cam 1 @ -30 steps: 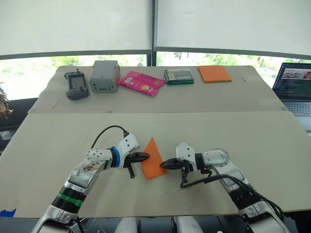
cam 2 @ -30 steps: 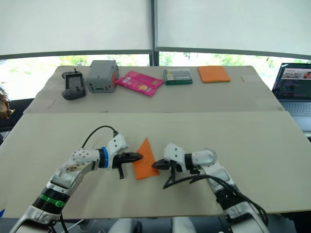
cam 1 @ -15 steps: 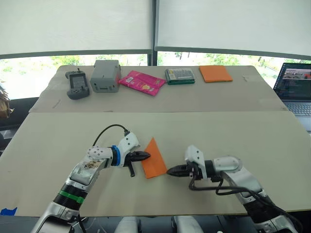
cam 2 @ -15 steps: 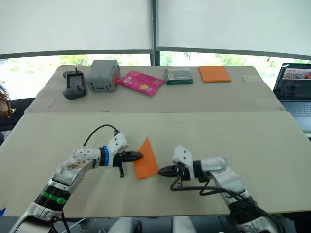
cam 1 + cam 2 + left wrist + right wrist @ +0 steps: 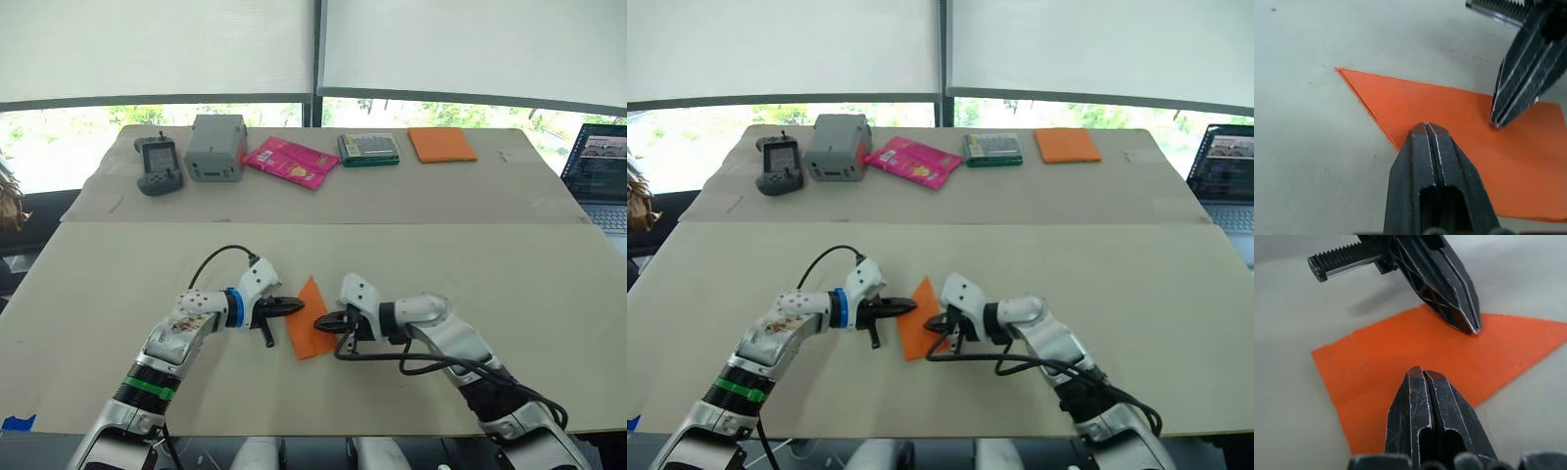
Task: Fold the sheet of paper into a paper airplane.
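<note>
The sheet of paper [image 5: 306, 339] lies flat on the near table, bright orange and folded to a pointed, roughly triangular shape with its tip pointing away from me. My left gripper [image 5: 298, 306] is shut, and its tip is over the paper's left edge [image 5: 1449, 105]. From the right, my right gripper [image 5: 319, 321] is also shut, its tip over the middle of the paper [image 5: 1386, 357]. The two tips sit close together over the sheet, with nothing held between either pair of fingers.
On the far table stand a handheld controller [image 5: 158, 164], a grey box [image 5: 217, 147], a pink packet [image 5: 291, 163], a green box [image 5: 368, 149] and a thick orange pad [image 5: 442, 144]. A laptop [image 5: 602, 166] sits at the far right edge.
My right gripper drew back off the paper to the right, then came in again and is now over the sheet. The left gripper has stayed at the left edge.
</note>
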Controlling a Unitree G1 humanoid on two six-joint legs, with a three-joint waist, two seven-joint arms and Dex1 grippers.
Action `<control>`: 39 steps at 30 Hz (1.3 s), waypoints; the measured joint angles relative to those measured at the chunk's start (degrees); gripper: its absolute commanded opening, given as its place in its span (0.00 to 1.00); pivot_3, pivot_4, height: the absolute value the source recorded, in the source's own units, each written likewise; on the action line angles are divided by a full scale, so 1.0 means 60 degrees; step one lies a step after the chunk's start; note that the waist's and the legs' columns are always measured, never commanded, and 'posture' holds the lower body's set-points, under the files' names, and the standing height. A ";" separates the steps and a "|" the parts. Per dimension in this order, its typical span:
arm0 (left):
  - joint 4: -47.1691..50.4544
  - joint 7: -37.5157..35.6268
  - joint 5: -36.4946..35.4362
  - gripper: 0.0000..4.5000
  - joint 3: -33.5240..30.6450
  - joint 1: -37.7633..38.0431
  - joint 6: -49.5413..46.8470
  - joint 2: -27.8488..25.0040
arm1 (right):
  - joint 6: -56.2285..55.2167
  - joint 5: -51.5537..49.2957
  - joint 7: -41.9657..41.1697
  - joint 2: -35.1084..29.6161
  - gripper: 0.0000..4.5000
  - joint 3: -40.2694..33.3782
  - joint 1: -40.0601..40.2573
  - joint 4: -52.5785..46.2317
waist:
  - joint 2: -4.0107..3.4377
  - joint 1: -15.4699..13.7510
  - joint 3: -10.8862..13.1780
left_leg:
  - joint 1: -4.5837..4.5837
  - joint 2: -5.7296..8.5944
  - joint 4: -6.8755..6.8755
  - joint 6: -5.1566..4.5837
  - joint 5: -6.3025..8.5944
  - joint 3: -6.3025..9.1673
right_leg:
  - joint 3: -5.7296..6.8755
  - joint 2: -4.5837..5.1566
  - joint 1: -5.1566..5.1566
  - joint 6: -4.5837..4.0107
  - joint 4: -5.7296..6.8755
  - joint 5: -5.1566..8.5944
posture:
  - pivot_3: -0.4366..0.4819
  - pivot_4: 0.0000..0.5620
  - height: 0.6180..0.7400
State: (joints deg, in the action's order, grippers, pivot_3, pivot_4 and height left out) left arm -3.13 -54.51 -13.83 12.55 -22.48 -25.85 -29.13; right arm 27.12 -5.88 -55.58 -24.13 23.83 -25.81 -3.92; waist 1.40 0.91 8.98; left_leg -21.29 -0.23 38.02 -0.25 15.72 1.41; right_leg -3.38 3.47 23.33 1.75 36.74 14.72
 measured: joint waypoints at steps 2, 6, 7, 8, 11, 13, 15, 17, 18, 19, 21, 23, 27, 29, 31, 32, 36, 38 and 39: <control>-0.0124 0.0039 0.0001 0.00 -0.0039 -0.0042 -0.0039 0.0091 | 0.0352 0.0180 0.0201 0.0145 0.01 0.0164 -0.0174 0.0070 | 0.0000 -0.0002 0.0000 | 0.0024 0.0001 0.0000 -0.0004 -0.0006 0.0001 | 0.0001 0.0000 -0.0021 0.0000 0.0005 0.0000 | 0.48 0.27 1.00; -0.0872 0.0295 0.0058 0.00 -0.0108 -0.0458 0.0123 0.0505 | 0.0804 0.0444 0.0427 0.0169 0.01 0.0410 -0.0329 -0.0010 | 0.0010 0.0001 -0.0007 | 0.0052 0.0010 0.0000 -0.0027 -0.0030 0.0004 | 0.0009 -0.0007 -0.0053 -0.0012 0.0011 -0.0008 | 0.48 0.27 1.00; -0.1084 0.0313 0.0084 0.00 -0.0106 -0.0575 0.0236 0.0552 | 0.0894 0.0442 0.0462 0.0184 0.01 0.0409 -0.0325 -0.0047 | 0.0010 0.0004 -0.0007 | 0.0053 0.0019 0.0000 -0.0028 -0.0033 0.0004 | 0.0009 -0.0008 -0.0053 -0.0013 0.0014 -0.0009 | 0.48 0.27 1.00; -0.1329 0.0331 0.0147 0.00 -0.0098 -0.0722 0.0387 0.0589 | 0.0978 0.0444 0.0504 0.0194 0.01 0.0416 -0.0322 -0.0103 | 0.0010 0.0004 -0.0008 | 0.0053 0.0028 0.0000 -0.0027 -0.0035 0.0006 | 0.0011 -0.0008 -0.0051 -0.0013 0.0018 -0.0009 | 0.48 0.27 1.00; -0.2111 0.0312 0.0403 0.00 -0.0088 -0.1218 0.0849 0.0640 | 0.1131 0.0452 0.0563 0.0198 0.01 0.0453 -0.0304 -0.0242 | 0.0011 0.0000 -0.0008 | 0.0048 0.0035 0.0000 -0.0027 -0.0035 0.0007 | 0.0014 -0.0009 -0.0046 -0.0012 0.0019 -0.0008 | 0.48 0.27 1.00; -0.2676 0.0243 0.0529 0.00 -0.0068 -0.1544 0.1168 0.0705 | 0.1217 0.0452 0.0569 0.0193 0.01 0.0452 -0.0291 -0.0302 | 0.0011 -0.0002 -0.0009 | 0.0045 0.0038 0.0000 -0.0027 -0.0035 0.0007 | 0.0015 -0.0007 -0.0045 -0.0012 0.0018 -0.0008 | 0.48 0.27 1.00; -0.3367 0.0173 0.0689 0.00 -0.0045 -0.1919 0.1555 0.0911 | 0.1279 0.0453 0.0585 0.0171 0.01 0.0440 -0.0248 -0.0343 | 0.0014 -0.0007 -0.0010 | 0.0044 0.0043 0.0000 -0.0027 -0.0035 0.0008 | 0.0015 -0.0003 -0.0047 -0.0011 0.0017 -0.0008 | 0.48 0.27 1.00; -0.4026 0.0145 0.0838 0.00 -0.0025 -0.2288 0.1906 0.1112 | 0.1339 0.0455 0.0618 0.0169 0.01 0.0448 -0.0202 -0.0383 | 0.0021 -0.0009 -0.0015 | 0.0045 0.0044 0.0001 -0.0027 -0.0035 0.0008 | 0.0016 -0.0003 -0.0049 -0.0011 0.0018 -0.0009 | 0.48 0.27 1.00; -0.4299 0.0107 0.0900 0.00 -0.0019 -0.2434 0.2081 0.1192 | 0.1339 0.0455 0.0628 0.0170 0.01 0.0449 -0.0193 -0.0396 | 0.0022 -0.0008 -0.0016 | 0.0045 0.0045 0.0002 -0.0027 -0.0036 0.0009 | 0.0017 -0.0004 -0.0049 -0.0011 0.0018 -0.0009 | 0.48 0.27 1.00; -0.4608 0.0039 0.0961 0.00 -0.0018 -0.2599 0.2257 0.1274 | 0.1339 0.0455 0.0635 0.0169 0.01 0.0448 -0.0188 -0.0411 | 0.0022 -0.0007 -0.0016 | 0.0044 0.0046 0.0002 -0.0027 -0.0036 0.0009 | 0.0018 -0.0004 -0.0049 -0.0010 0.0018 -0.0009 | 0.48 0.27 1.00; -0.5084 -0.0009 0.1041 0.00 -0.0056 -0.2851 0.2512 0.1474 | 0.1340 0.0454 0.0649 0.0158 0.01 0.0440 -0.0183 -0.0447 | 0.0022 -0.0007 -0.0017 | 0.0041 0.0046 0.0002 -0.0027 -0.0036 0.0010 | 0.0019 -0.0004 -0.0048 -0.0010 0.0018 -0.0008 | 0.48 0.27 1.00; -0.5423 0.0012 0.1069 0.00 -0.0169 -0.3040 0.2618 0.1682 | 0.1350 0.0456 0.0665 0.0155 0.01 0.0450 -0.0173 -0.0473 | 0.0023 -0.0007 -0.0017 | 0.0034 0.0047 0.0004 -0.0028 -0.0036 0.0012 | 0.0021 -0.0004 -0.0044 -0.0009 0.0017 -0.0008 | 0.48 0.27 1.00; -0.5675 0.0066 0.0755 0.00 -0.0695 -0.3128 0.2617 0.1993 | 0.1350 0.0455 0.0681 0.0175 0.01 0.0476 -0.0156 -0.0496 | 0.0024 0.0021 -0.0016 | 0.0022 0.0045 0.0004 -0.0028 -0.0035 0.0013 | 0.0021 -0.0005 -0.0029 -0.0008 0.0018 -0.0008 | 0.48 0.27 1.00; -0.5648 0.0085 0.0703 0.00 -0.0917 -0.3128 0.2617 0.2007 | 0.1350 0.0455 0.0686 0.0175 0.01 0.0477 -0.0160 -0.0496 | 0.0024 0.0019 -0.0016 | 0.0023 0.0046 0.0004 -0.0028 -0.0035 0.0013 | 0.0021 -0.0005 -0.0030 -0.0008 0.0019 -0.0008 | 0.48 0.27 1.00; -0.5553 0.0068 0.0680 0.00 -0.1026 -0.3084 0.2617 0.2016 | 0.1350 0.0456 0.0712 0.0177 0.01 0.0480 -0.0168 -0.0495 | 0.0024 0.0015 -0.0016 | 0.0025 0.0046 0.0004 -0.0028 -0.0035 0.0013 | 0.0021 -0.0004 -0.0032 -0.0008 0.0019 -0.0008 | 0.48 0.27 1.00; -0.5431 0.0007 0.0685 0.00 -0.1019 -0.3004 0.2617 0.2020 | 0.1350 0.0456 0.0720 0.0182 0.01 0.0481 -0.0172 -0.0495 | 0.0024 0.0019 -0.0016 | 0.0026 0.0046 0.0004 -0.0027 -0.0035 0.0013 | 0.0020 -0.0003 -0.0033 -0.0008 0.0020 -0.0008 | 0.48 0.27 1.00; -0.5255 -0.0126 0.1035 0.00 -0.0550 -0.2730 0.2619 0.2027 | 0.1350 0.0465 0.0735 0.0185 0.01 0.0522 -0.0209 -0.0492 | 0.0024 0.0029 -0.0016 | 0.0027 0.0046 0.0004 -0.0028 -0.0035 0.0013 | 0.0021 -0.0006 -0.0033 -0.0008 0.0022 -0.0008 | 0.48 0.27 1.00; -0.5154 -0.0165 0.1150 0.00 -0.0469 -0.2685 0.2677 0.1988 | 0.1349 0.0476 0.0750 0.0185 0.01 0.0546 -0.0210 -0.0483 | 0.0026 0.0027 -0.0018 | 0.0032 0.0045 0.0004 -0.0028 -0.0035 0.0014 | 0.0021 -0.0007 -0.0036 -0.0008 0.0024 -0.0008 | 0.48 0.27 1.00; -0.5106 -0.0205 0.1186 0.00 -0.0425 -0.2675 0.2689 0.1941 | 0.1349 0.0476 0.0755 0.0185 0.01 0.0557 -0.0209 -0.0482 | 0.0026 0.0030 -0.0019 | 0.0032 0.0045 0.0004 -0.0028 -0.0035 0.0014 | 0.0021 -0.0007 -0.0036 -0.0008 0.0025 -0.0008 | 0.48 0.27 1.00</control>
State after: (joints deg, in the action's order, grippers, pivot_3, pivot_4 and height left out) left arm -33.77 -55.74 -6.72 10.00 -38.53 -9.72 -17.49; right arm 35.22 -3.02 -51.05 -23.02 27.17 -27.06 -6.81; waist 1.56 1.09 8.87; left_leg -21.10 0.04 38.05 -0.41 15.51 1.49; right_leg -3.25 3.43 23.12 1.70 36.88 14.67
